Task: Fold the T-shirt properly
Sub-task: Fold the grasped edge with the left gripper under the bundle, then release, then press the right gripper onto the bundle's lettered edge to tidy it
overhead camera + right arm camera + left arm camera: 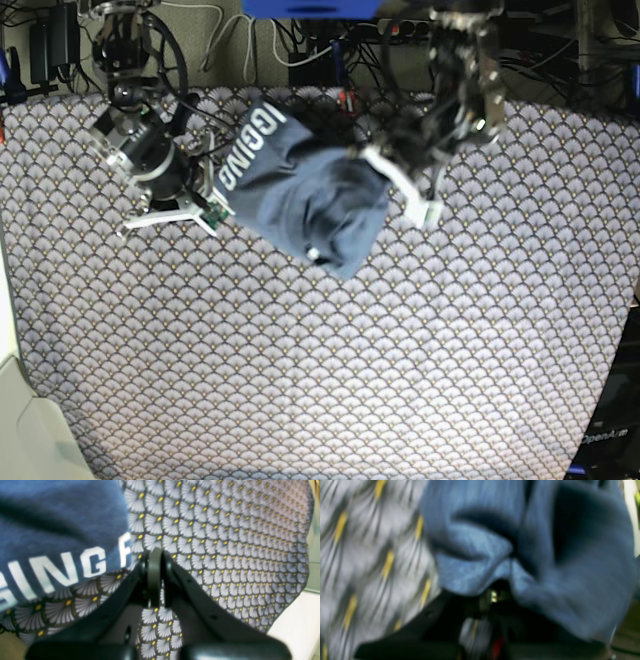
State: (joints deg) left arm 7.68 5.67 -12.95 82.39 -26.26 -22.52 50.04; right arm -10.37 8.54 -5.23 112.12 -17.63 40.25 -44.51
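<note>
T-shirt is bunched at the far middle of the table cover. Cloth is pinched in the closed left gripper; the right gripper is closed on nothing. Risk: a one-sided pull worsens the crumple.

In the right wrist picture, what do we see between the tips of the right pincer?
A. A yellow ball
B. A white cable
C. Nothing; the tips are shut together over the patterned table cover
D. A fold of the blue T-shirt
C: the right pincer shows its tips pressed together with only the table cover behind them, while the T-shirt lies off to the side.
</note>
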